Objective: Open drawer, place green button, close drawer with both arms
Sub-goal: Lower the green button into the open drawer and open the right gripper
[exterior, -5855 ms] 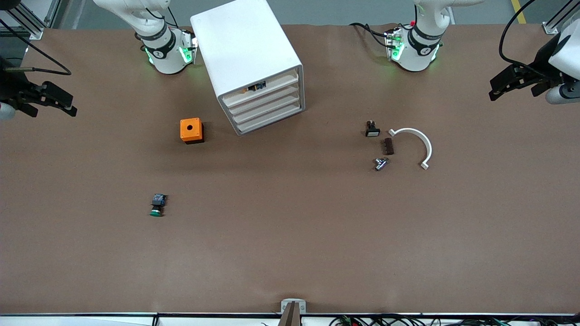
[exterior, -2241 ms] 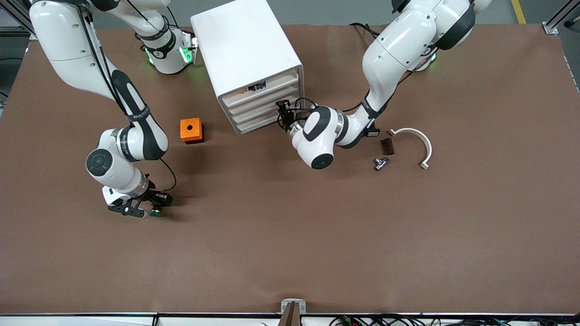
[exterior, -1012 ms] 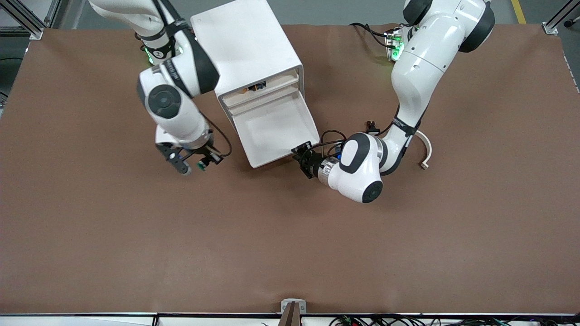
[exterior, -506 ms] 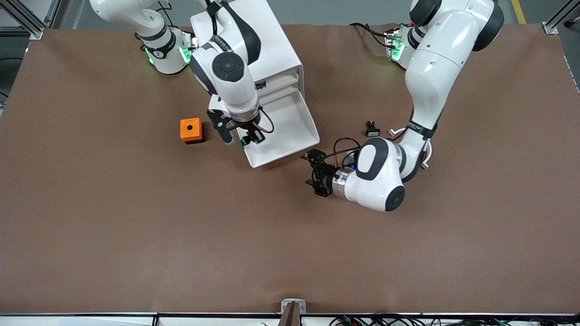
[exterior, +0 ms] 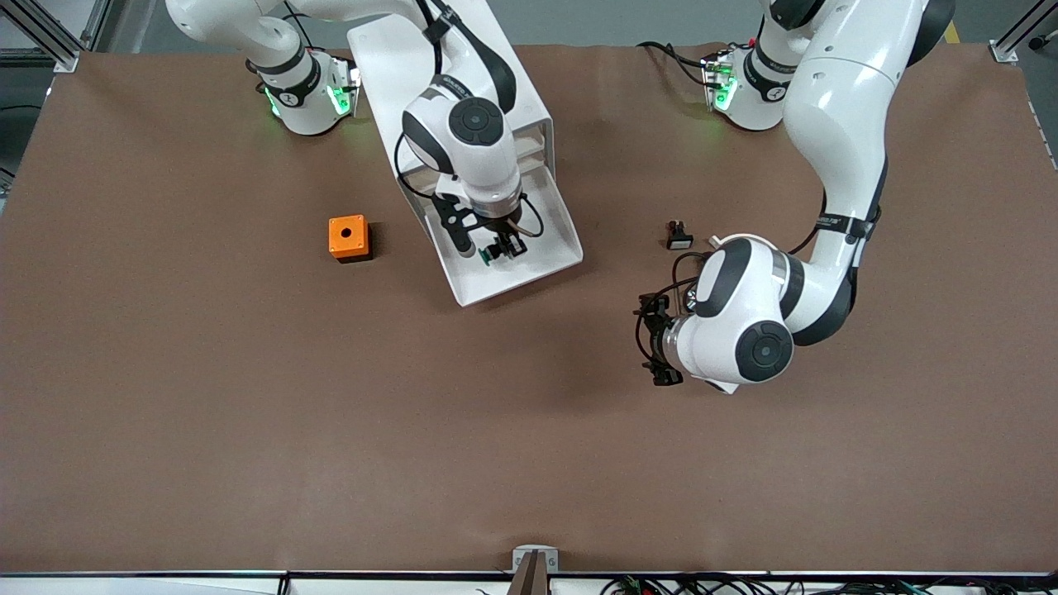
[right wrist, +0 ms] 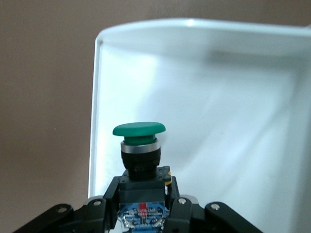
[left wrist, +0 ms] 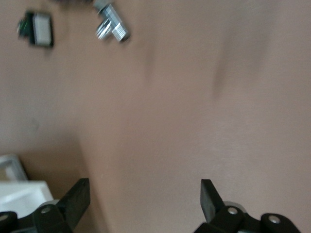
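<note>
Right end effector (exterior: 488, 249) grips button (right wrist: 139, 145) over open drawer (exterior: 550, 256); left end effector (exterior: 659, 339) wide.

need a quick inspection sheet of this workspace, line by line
surface: brown table, no spills seen
drawer: drawer pulled out of the white cabinet
button: green-capped button held over the drawer, not yet set down
clutter: orange cube beside the cabinet, toward the right arm's end; white-capped button and metal fitting toward the left arm's end
grippers: right gripper shut on the button over the drawer; left gripper open, holding nothing, over bare table
cables: black cables at both wrists and by the left arm's base
surroundings: metal frame posts at the table corners
</note>
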{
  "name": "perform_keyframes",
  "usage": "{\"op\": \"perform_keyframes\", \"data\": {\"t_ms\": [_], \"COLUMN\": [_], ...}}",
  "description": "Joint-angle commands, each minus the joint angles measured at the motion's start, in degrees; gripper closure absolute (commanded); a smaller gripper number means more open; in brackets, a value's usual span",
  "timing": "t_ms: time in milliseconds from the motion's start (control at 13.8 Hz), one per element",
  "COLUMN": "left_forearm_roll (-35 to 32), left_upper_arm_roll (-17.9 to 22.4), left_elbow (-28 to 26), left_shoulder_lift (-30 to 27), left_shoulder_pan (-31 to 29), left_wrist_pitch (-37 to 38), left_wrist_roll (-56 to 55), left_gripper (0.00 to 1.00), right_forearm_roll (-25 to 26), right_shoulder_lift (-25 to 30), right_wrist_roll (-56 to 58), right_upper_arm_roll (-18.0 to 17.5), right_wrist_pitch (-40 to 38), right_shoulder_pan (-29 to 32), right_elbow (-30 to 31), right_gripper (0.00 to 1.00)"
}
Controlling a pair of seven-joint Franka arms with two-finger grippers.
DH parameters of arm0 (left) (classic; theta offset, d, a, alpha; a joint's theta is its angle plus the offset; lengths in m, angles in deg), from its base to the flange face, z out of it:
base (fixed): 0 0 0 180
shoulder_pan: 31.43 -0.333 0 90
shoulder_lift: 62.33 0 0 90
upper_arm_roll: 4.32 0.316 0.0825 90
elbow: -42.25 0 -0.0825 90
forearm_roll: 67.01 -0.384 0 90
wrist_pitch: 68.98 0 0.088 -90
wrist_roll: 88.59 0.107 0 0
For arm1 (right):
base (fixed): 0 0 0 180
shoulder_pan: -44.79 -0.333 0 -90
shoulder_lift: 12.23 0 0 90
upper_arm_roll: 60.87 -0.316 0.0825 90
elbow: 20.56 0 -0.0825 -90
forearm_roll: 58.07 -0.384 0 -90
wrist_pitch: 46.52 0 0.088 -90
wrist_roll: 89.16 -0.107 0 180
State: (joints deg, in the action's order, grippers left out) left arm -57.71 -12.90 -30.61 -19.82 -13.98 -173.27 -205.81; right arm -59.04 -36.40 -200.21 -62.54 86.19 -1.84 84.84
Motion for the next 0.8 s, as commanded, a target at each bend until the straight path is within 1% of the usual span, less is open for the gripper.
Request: {"op": "perform_keyframes", "data": {"t_ms": [0,72,145,217,289,361,506,578,723], "left_forearm_roll": [-5.0,-8.6,-11.1,-11.5,-11.6,-11.6,-11.5,-11.1,-10.7], "left_upper_arm_roll": [0.8,0.2,0.1,0.1,0.1,0.0,-0.3,-0.6,-0.8], "left_elbow": [-1.0,-1.2,-1.5,-1.5,-1.5,-1.5,-1.6,-1.6,-2.2], "left_shoulder_lift": [-2.1,-3.0,-3.4,-3.4,-3.4,-3.3,-2.8,-2.3,-1.6], "left_shoulder_pan": [0.1,-0.4,0.4,0.5,0.5,0.5,1.1,2.0,4.9], "left_wrist_pitch": [0.5,0.6,1.4,1.8,1.8,1.8,1.5,1.2,-0.9], "left_wrist_roll": [7.3,13.5,20.3,24.5,28.6,33.5,45.2,47.6,48.6], "left_gripper": [0.00,0.00,0.00,0.00,0.00,0.00,0.00,0.00,0.00], "right_forearm_roll": [0.0,0.6,0.7,0.7,0.8,0.8,0.5,0.5,0.6], "right_shoulder_lift": [-3.4,-3.7,-3.7,-3.6,-3.5,-3.4,-2.8,-1.9,1.3], "right_wrist_roll": [-1.8,-1.9,-1.6,-1.1,-0.3,3.7,16.0,24.0,41.2], "right_upper_arm_roll": [0.7,0.7,0.7,0.7,0.8,1.0,1.0,1.1,1.1], "right_wrist_pitch": [-0.8,-0.8,-0.9,-1.3,-3.3,-7.1,-15.2,-19.6,-26.9], "right_shoulder_pan": [-1.1,-1.2,-1.3,-1.1,-0.7,-0.1,3.4,5.6,11.4], "right_elbow": [-4.1,-4.2,-4.3,-4.6,-6.0,-8.2,-12.7,-14.3,-15.1], "right_gripper": [0.32,0.00,0.00,0.00,0.00,0.00,0.00,0.00,0.00]}}
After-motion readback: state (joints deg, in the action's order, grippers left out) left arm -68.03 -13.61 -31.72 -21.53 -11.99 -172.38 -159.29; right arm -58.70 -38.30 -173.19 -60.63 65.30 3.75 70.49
